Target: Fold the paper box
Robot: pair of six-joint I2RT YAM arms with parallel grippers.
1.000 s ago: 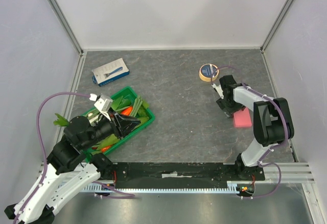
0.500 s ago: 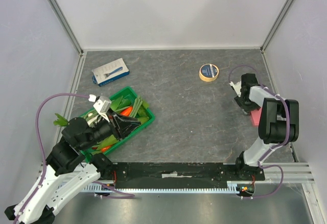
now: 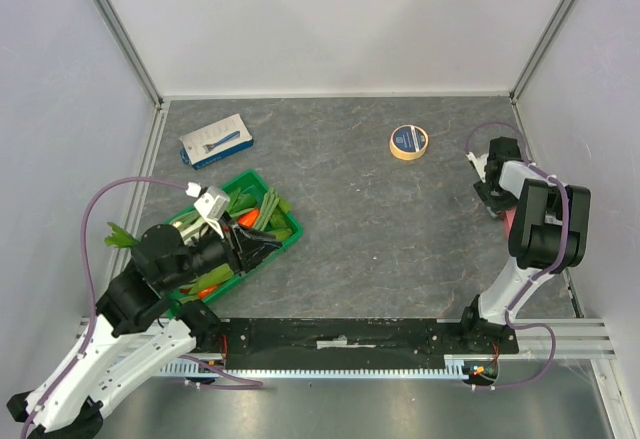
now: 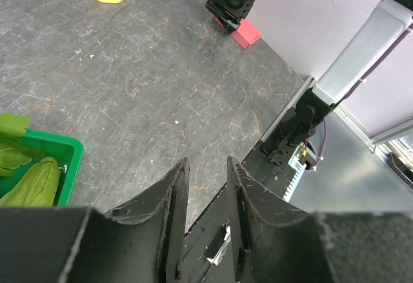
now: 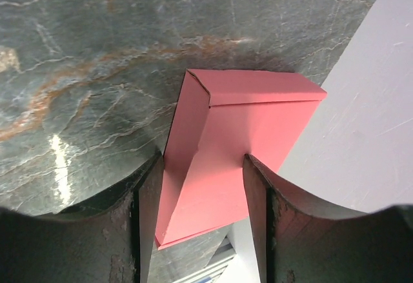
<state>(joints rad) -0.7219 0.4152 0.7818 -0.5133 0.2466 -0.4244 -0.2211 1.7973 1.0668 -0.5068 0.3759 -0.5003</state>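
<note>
The paper box (image 5: pixel 239 135) is a pink card box, flat and closed. It lies at the table's right edge against the wall, and in the top view only a sliver of the box (image 3: pixel 509 221) shows beside the arm. My right gripper (image 5: pixel 203 160) is on it, one finger at its left side, the other on its top face. In the left wrist view the box (image 4: pixel 246 34) appears far off under the right gripper (image 3: pixel 492 197). My left gripper (image 3: pixel 268 246) hovers by the green crate, its jaws slightly apart around nothing (image 4: pixel 206 164).
A green crate (image 3: pixel 292 241) of vegetables sits at the left under the left arm. A blue-and-white flat package (image 3: pixel 215 140) lies at the back left. A roll of tape (image 3: pixel 408 142) rests at the back right. The right wall (image 5: pixel 361 115) touches the box.
My right gripper has swung right to the wall, narrowing on the pink box, which moved along with it. The left arm shifted only slightly.
</note>
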